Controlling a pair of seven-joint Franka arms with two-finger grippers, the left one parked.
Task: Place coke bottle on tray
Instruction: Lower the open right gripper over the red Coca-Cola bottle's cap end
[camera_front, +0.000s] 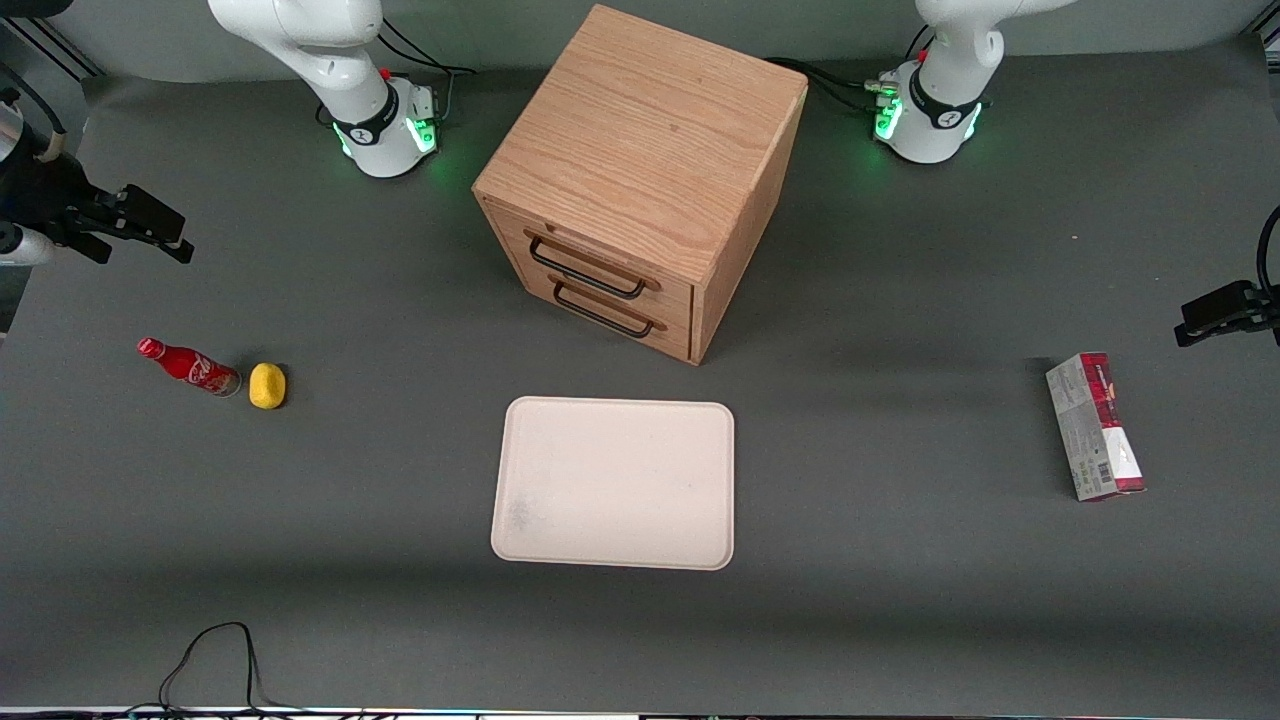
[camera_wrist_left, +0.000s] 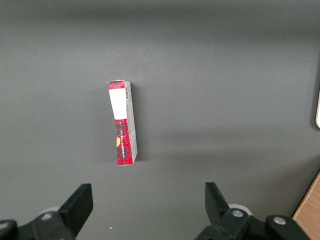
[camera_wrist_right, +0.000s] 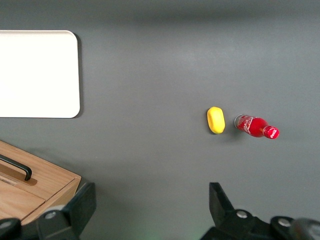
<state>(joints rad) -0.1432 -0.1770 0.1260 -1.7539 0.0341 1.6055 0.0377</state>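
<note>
The coke bottle (camera_front: 190, 366) is a small red bottle with a red cap and a silvery base. It lies on its side on the grey table toward the working arm's end, and shows in the right wrist view (camera_wrist_right: 256, 126) too. The cream tray (camera_front: 615, 483) lies flat in front of the wooden cabinet with nothing on it; one end of it shows in the right wrist view (camera_wrist_right: 37, 75). My gripper (camera_front: 165, 232) hangs above the table, farther from the front camera than the bottle and apart from it. It is open wide and empty (camera_wrist_right: 150, 205).
A yellow lemon-like lump (camera_front: 267, 385) lies beside the bottle's base, between bottle and tray. A wooden two-drawer cabinet (camera_front: 640, 170) stands farther back than the tray. A red-and-grey carton (camera_front: 1095, 427) lies toward the parked arm's end. A black cable (camera_front: 215, 650) loops at the near edge.
</note>
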